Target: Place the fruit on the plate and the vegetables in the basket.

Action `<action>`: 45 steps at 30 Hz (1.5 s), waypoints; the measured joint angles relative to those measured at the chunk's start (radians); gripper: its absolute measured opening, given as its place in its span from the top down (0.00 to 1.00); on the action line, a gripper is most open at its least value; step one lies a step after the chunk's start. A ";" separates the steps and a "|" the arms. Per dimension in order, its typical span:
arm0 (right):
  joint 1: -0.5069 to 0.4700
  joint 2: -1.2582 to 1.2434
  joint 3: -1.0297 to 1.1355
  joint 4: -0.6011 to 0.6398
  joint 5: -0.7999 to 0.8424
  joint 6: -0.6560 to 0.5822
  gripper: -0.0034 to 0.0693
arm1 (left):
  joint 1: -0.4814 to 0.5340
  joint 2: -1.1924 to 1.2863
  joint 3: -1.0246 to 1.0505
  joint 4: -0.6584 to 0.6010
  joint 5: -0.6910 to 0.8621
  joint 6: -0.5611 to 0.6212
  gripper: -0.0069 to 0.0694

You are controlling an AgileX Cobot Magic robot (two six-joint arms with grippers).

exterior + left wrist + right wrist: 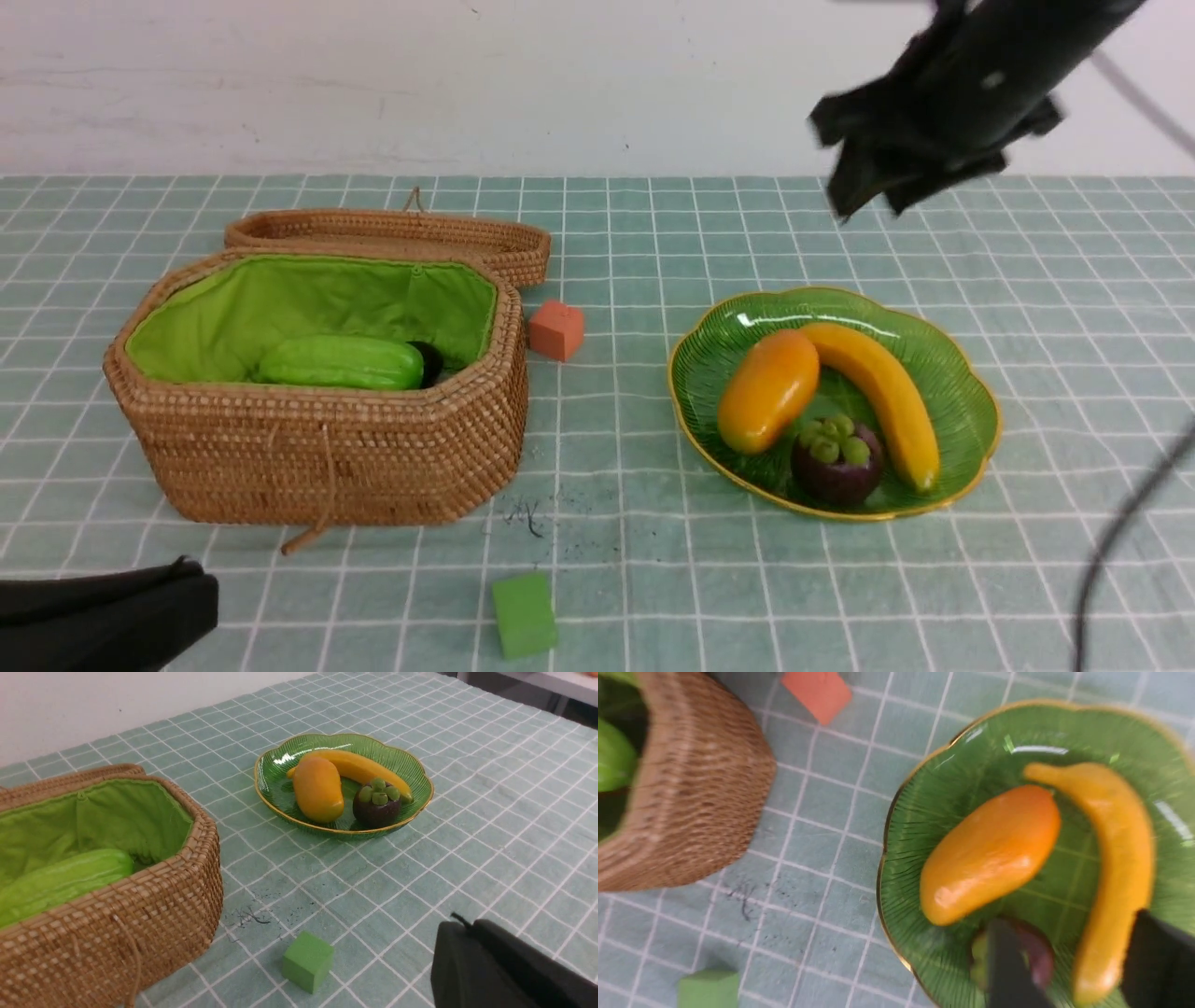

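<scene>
The right gripper (864,201) hangs high above the plate (971,411), its jaws apart around nothing; the left gripper (191,597) hangs as high, closed and empty. The plate holds the mango (767,390), banana (882,397) and mangosteen (837,459). The basket (327,448) holds the gourd (341,362); only the front view shows a dark shape behind it.

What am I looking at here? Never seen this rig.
A two-armed robot sorting toy food. One picture looks forward from between the arms; the other two come from wrist cameras. On the checked tablecloth: a wicker basket holding a green gourd, and a green plate with a mango, banana and mangosteen. Two loose cubes, orange and green. The right end effector hangs above the plate, jaws apart, holding nothing. The left one hangs as high, shut.
</scene>
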 joint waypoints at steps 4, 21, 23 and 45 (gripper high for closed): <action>0.000 -0.273 0.225 -0.013 0.009 -0.002 0.89 | 0.000 -0.076 0.079 0.016 -0.037 -0.074 0.91; 0.001 -1.569 1.297 -0.180 -0.190 0.369 0.96 | 0.000 -0.225 0.255 0.088 -0.248 -0.117 0.90; 0.001 -1.622 1.340 -0.212 -0.243 0.410 0.96 | 0.000 -0.225 0.255 0.088 -0.238 -0.117 0.89; -0.042 -1.784 1.723 -0.498 -0.914 0.597 0.97 | 0.000 -0.226 0.256 0.088 -0.128 -0.118 0.87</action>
